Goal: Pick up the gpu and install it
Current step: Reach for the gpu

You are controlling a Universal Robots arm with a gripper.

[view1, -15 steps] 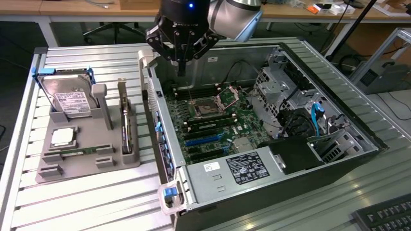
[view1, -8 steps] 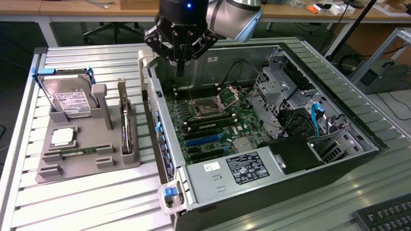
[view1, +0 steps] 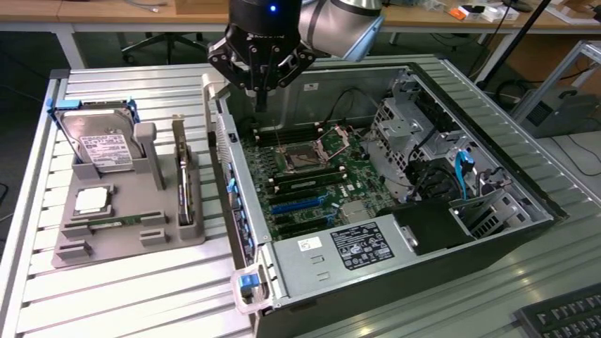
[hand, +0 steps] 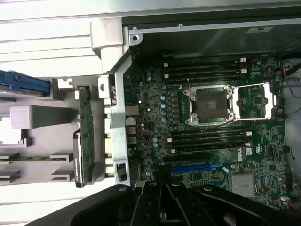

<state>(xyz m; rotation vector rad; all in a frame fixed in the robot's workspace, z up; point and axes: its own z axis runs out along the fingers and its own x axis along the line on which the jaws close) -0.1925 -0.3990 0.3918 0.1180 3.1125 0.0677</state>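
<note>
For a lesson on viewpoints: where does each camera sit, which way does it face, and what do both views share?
Exterior view: raised, angled down into the open black computer case; arm and black gripper show.
Wrist view: on the wrist, facing down at the green motherboard; gripper shows.
Shared: motherboard, thin green-backed gpu card.

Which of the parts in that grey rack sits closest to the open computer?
The gpu, the thin card standing on edge; the hard drive sits farther away.
</note>
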